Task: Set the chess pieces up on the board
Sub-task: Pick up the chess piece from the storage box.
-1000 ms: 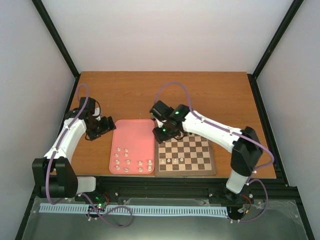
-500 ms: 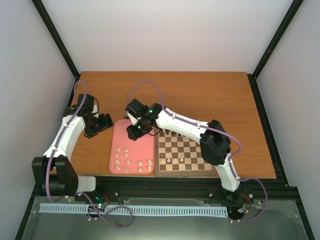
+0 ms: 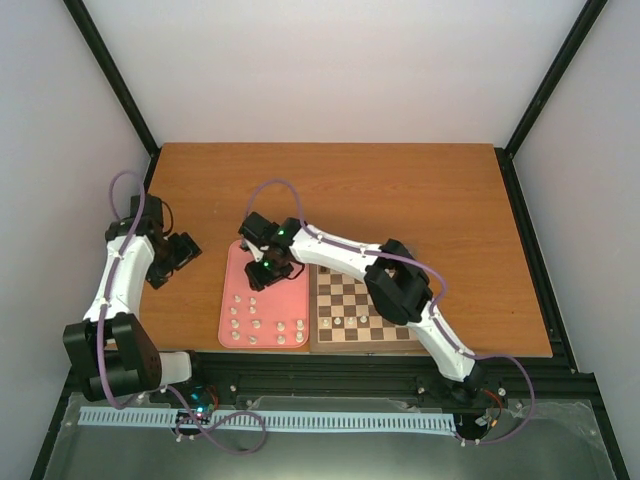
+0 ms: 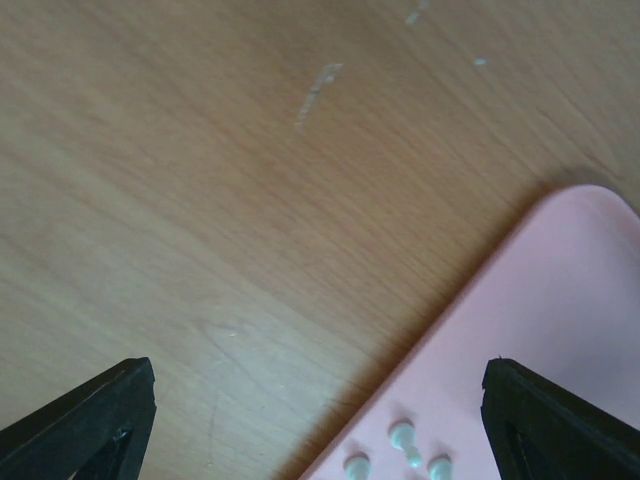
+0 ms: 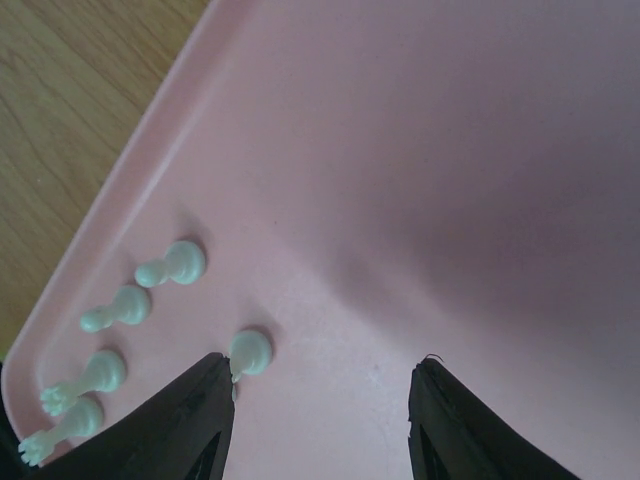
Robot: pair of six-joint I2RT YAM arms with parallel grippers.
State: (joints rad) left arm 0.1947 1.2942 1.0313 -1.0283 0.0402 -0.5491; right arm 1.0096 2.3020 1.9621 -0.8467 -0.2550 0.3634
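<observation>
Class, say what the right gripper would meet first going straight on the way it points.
The right gripper would probably meet bare floor of the pink rectangular tray; a small white chess piece stands just off that line.

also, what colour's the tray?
The tray is plain pink; right wrist view shows it best.

You see the whole brown wooden worktop (image 3: 400,190) from high above its near edge; both wrist cameras look down closely, sharing the flat pink rectangular tray (image 3: 290,295).
</observation>
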